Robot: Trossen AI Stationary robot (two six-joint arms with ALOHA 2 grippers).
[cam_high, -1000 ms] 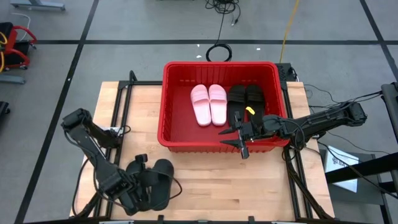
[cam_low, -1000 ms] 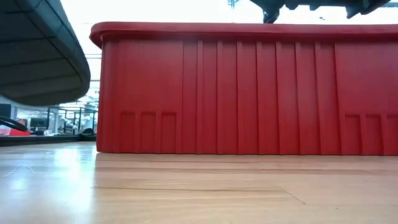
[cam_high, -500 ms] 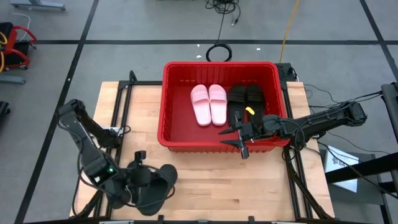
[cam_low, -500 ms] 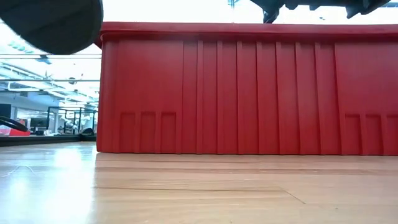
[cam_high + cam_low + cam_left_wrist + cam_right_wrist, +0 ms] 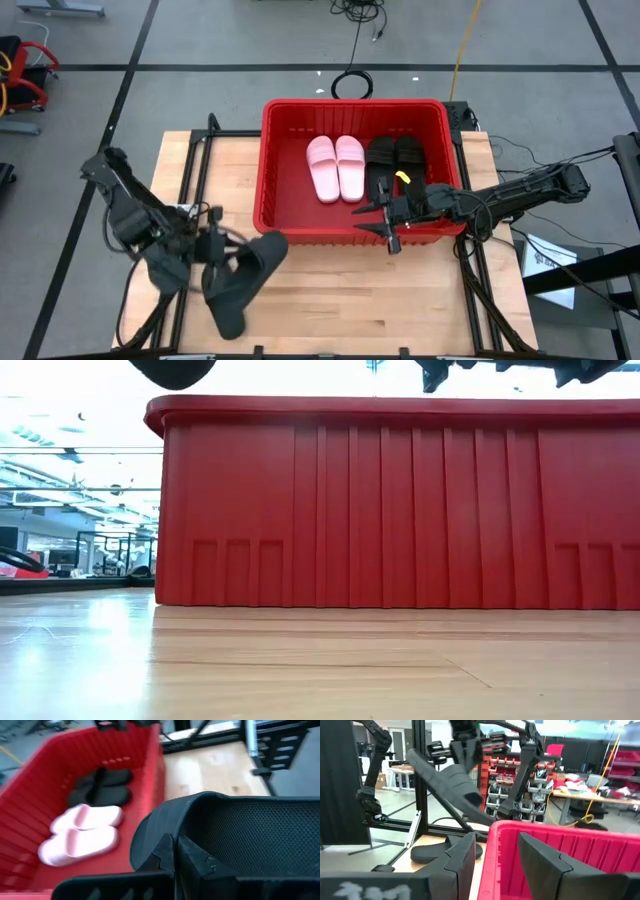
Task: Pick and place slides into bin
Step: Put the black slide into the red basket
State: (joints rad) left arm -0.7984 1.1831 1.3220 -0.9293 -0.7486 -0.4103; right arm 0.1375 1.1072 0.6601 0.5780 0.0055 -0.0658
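Clearly the left gripper (image 5: 215, 248) is clamped shut on a black slide (image 5: 243, 282), carried in the air off the table (image 5: 330, 300), just outside the near left corner of the red bin (image 5: 270, 160). In the left wrist view the slide's textured sole fills the space ahead of the closed jaws and hides part of what lies beyond them. A second black slide (image 5: 442, 851) lies on the wood below, seen from the right wrist; from above it is partly hidden under the lifted one.

In the low view only a dark rounded edge of the lifted slide shows, cut off by the frame above the bin's rim.

The right gripper (image 5: 388, 215) hangs over the bin's near wall with its jaws apart and nothing between them. Beyond its jaws, inside the bin, lie two pink slides (image 5: 337, 167) side by side, and next to them a black pair (image 5: 393, 160), partly covered by the right arm.
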